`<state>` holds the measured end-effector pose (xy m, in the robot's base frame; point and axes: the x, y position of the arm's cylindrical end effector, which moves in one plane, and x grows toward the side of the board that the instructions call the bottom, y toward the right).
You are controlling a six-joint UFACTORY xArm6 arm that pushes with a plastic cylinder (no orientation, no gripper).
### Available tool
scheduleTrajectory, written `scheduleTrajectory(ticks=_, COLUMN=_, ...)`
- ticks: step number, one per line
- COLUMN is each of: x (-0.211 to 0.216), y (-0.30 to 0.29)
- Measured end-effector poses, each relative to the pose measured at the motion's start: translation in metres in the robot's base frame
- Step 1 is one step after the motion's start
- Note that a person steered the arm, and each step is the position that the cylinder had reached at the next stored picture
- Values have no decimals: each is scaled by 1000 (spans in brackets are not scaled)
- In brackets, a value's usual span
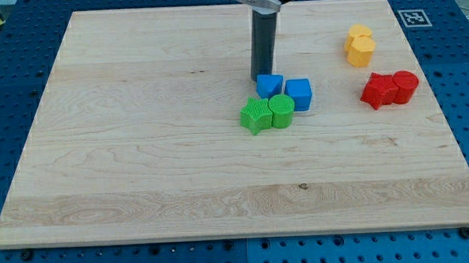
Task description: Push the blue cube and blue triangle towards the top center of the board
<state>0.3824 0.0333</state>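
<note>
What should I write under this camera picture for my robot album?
My tip sits just above the blue triangle, with the blue cube beside it.

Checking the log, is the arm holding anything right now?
Nothing is held. My tip only touches the blue triangle from the view's top.

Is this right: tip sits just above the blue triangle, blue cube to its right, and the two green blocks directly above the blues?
Not quite. In the camera view, my tip does sit just above the blue triangle, with the blue cube to its right, but the two green blocks lie below the blues, toward the view's bottom, not above them.
</note>
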Motion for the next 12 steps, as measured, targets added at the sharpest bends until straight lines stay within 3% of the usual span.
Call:
scheduleTrajectory(ticks=2, x=-11, y=-42)
scheduleTrajectory(ticks=3, x=-45, y=-20)
scheduleTrajectory(ticks=4, x=-44, y=28)
scheduleTrajectory(ticks=6, x=2, y=114)
scheduleTrajectory(ticks=7, x=29, y=123)
scheduleTrajectory(ticks=9, x=59, y=115)
scheduleTrajectory(ticks=12, x=59, y=65)
